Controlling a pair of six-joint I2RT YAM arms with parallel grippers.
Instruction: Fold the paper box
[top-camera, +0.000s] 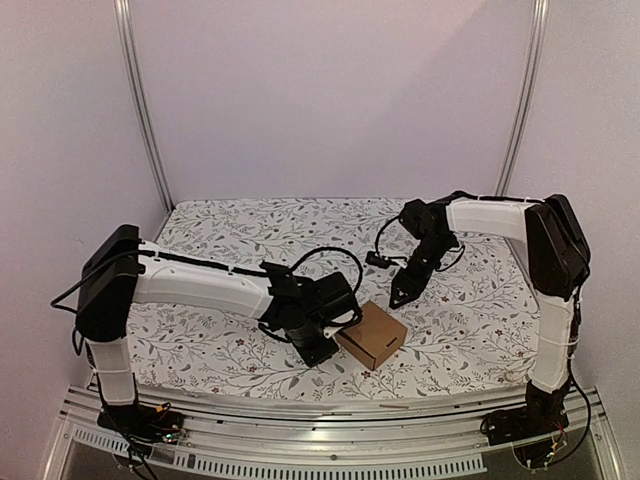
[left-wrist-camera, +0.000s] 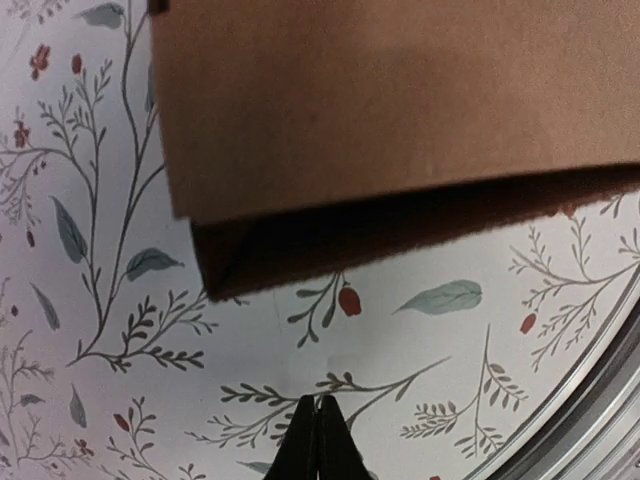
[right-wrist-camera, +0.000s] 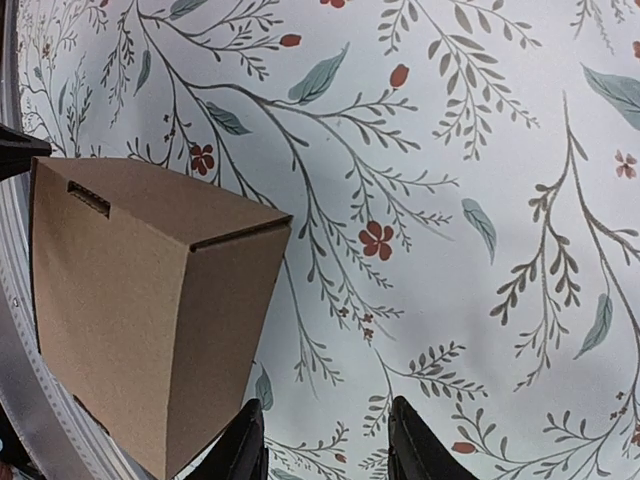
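The paper box is a plain brown carton, folded into a closed cube and resting on the flowered cloth near the table's front. In the left wrist view the box fills the top, its lower edge lifted a little over a dark shadow. My left gripper is shut with nothing in it, its tips just short of the box. My right gripper stands open over bare cloth, with the box to its left and apart from it. Seen from above, the right gripper hangs just behind the box.
The flowered tablecloth covers the table. A metal rail runs along the front edge, close to the box. A small black camera is mounted on the right arm. White walls close the back and sides.
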